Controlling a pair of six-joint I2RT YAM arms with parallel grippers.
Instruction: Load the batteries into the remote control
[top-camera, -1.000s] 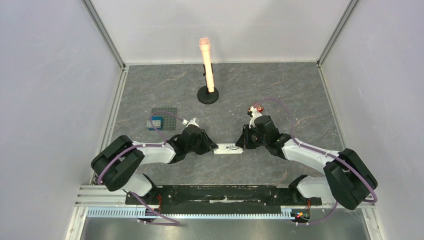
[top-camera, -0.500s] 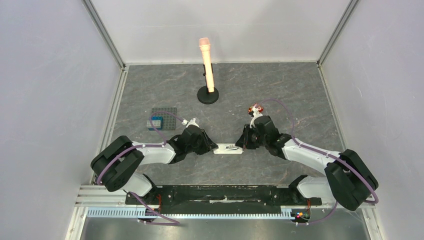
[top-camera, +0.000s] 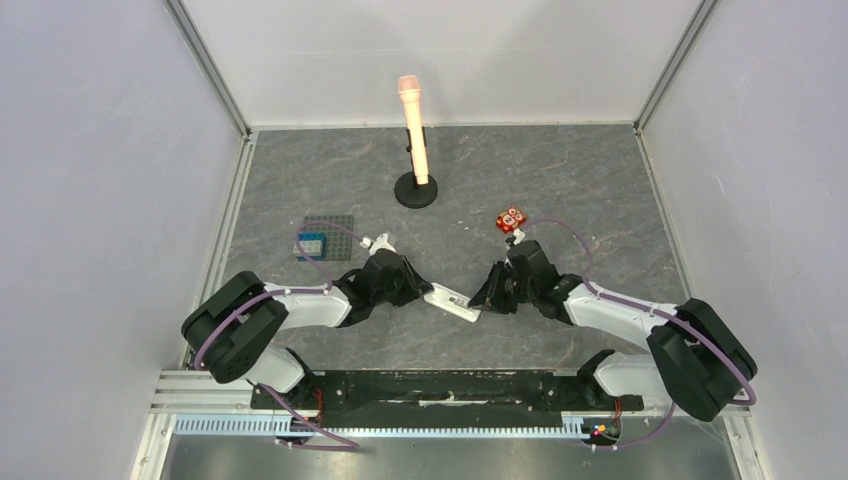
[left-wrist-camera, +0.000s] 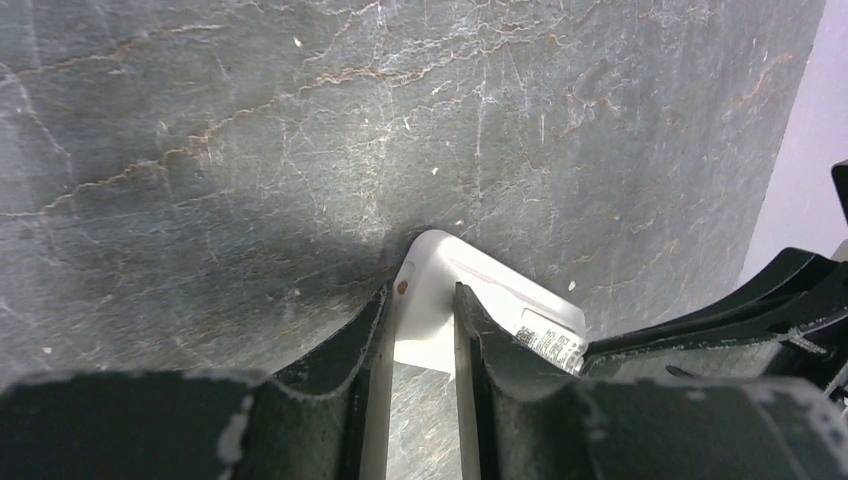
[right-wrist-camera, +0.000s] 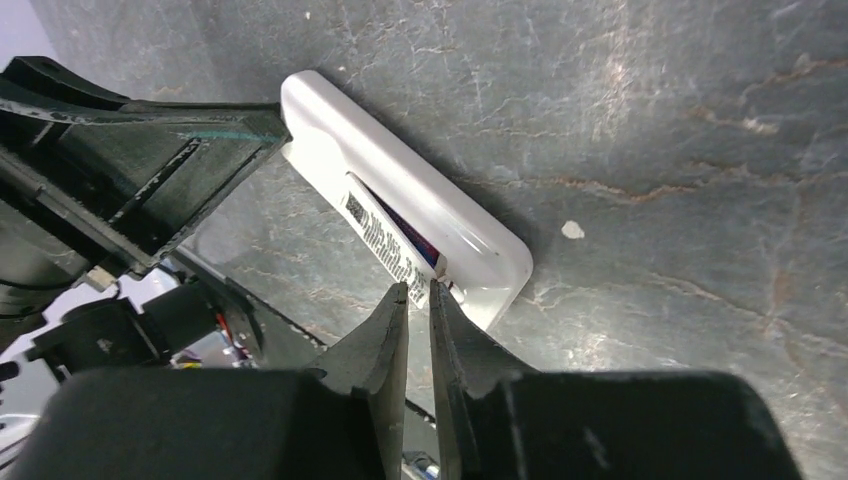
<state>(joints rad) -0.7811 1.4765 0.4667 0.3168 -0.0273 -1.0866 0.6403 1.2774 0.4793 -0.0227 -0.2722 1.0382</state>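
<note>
**Desk:** Where is the slim white plastic remote control (top-camera: 452, 302)?

**Photographer:** At the front middle of the grey marbled table (top-camera: 600, 190). It slants between the two black hands, with its open battery slot turned upward.

**Desk:** Who has hold of it?

**Photographer:** The left hand (top-camera: 421, 291) clamps one rounded end, one finger (left-wrist-camera: 372, 325) outside the short edge and the other on its inner side.

**Desk:** And the right hand?

**Photographer:** The right hand (top-camera: 484, 300) presses on the other end. Its fingers (right-wrist-camera: 393, 325) are pinched almost together, with nothing visible between them. The tips sit just beside the slot, where a dark blue strip (right-wrist-camera: 398, 218) shows next to a printed label.

**Desk:** What else is on the table?

**Photographer:** A small red block with white circles (top-camera: 512, 219) lies behind the right arm. A grey studded plate (top-camera: 335, 232) carrying a blue brick (top-camera: 313, 243) lies behind the left arm. A peach-coloured microphone (top-camera: 412, 125) stands upright on a round black stand (top-camera: 416, 191) at the back.
</note>
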